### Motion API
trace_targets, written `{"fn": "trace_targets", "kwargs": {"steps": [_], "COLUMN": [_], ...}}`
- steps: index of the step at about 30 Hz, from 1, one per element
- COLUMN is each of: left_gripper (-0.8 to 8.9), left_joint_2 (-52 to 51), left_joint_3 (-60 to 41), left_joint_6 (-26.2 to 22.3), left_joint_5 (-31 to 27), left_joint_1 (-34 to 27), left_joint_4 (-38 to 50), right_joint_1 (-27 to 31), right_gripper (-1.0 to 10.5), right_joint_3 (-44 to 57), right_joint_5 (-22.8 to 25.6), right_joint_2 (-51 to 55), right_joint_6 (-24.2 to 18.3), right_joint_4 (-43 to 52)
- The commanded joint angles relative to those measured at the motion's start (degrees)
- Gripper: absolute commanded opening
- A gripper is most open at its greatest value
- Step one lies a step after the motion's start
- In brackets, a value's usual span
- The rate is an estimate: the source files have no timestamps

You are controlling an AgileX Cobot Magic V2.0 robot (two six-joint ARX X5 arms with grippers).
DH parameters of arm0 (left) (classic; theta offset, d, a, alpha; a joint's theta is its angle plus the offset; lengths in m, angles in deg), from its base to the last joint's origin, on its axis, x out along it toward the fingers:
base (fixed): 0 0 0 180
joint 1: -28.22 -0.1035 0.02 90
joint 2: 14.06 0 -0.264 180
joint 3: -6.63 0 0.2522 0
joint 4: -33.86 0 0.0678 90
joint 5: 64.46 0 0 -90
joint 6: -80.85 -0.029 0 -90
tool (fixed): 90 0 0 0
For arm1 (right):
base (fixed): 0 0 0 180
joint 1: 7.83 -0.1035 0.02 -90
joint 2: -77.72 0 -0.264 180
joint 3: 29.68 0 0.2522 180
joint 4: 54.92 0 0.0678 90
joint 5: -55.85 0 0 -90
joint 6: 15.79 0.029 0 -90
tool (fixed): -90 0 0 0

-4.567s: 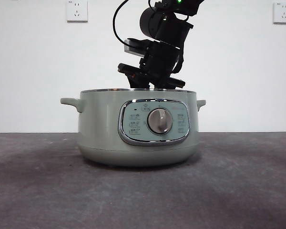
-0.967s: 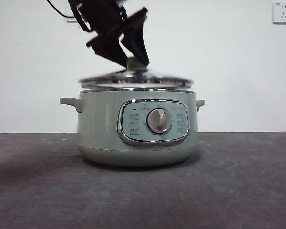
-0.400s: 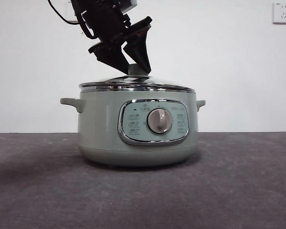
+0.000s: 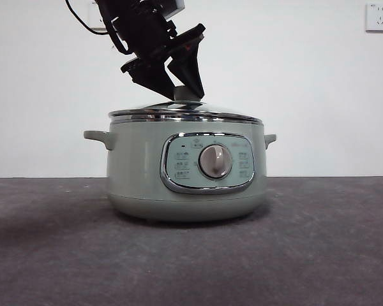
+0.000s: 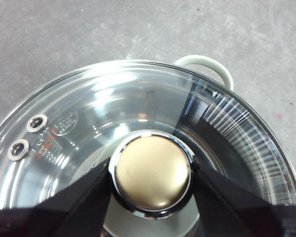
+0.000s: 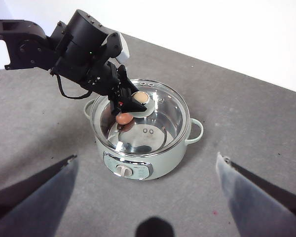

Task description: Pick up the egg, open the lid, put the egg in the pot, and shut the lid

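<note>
lab test bench | bare white wall (image 4: 306,89) | wall socket (image 4: 378,17) | grey table (image 4: 319,255)

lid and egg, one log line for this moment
lid: seated on pot | left gripper: shut on lid knob | egg: inside pot | right gripper: open, waiting above

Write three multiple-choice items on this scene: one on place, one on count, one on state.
1. Where is the small reddish-brown egg?
A. on the table
B. inside the pale green round cooker pot
C. in the right hand

2. How many small vent holes show in the domed glass lid?
A. two
B. four
C. none

3. What is the left hand doing?
A. hanging open above the table
B. closed on the lid's knob
C. holding the egg

Key: 1 B, the right wrist view shows the egg through the glass. 2 A, the left wrist view shows two. 3 B, both jaws press the knob's sides.
</note>
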Motion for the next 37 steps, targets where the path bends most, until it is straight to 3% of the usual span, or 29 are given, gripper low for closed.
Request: {"fn": "trace_targets", "kwargs": {"steps": [1, 19, 22, 29, 37], "left_gripper": [-0.08, -0.08, -0.08, -0.08, 0.0], "left_joint_2": [2.43, -0.81, -0.83, -0.96, -0.96], "left_joint_3": [-0.28, -0.28, -0.28, -0.28, -0.31], "left_joint_6": [-0.63, -0.68, -0.5, -0.09, -0.17], "left_joint_5": [-0.17, -0.11, 2.89, 2.86, 2.86], "left_joint_1": [0.33, -0.57, -1.2, -1.33, -2.97], "left_joint_4": [1.14, 2.99, 2.97, 3.1, 0.13], "right_joint_1": [0.0, 0.0, 0.0, 0.0, 0.0], "right_gripper": [4.7, 4.7, 4.7, 4.7, 4.7], "right_joint_3": [0.37, 0.37, 0.37, 0.37, 0.37], "right_joint_5": [0.26, 1.33, 1.33, 1.36, 1.33], "right_joint_2": [0.15, 0.09, 0.09, 0.04, 0.04], "right_joint_6": [0.17, 0.2, 0.2, 0.17, 0.2], "right_joint_4": [-1.42, -1.42, -1.42, -1.42, -1.42]}}
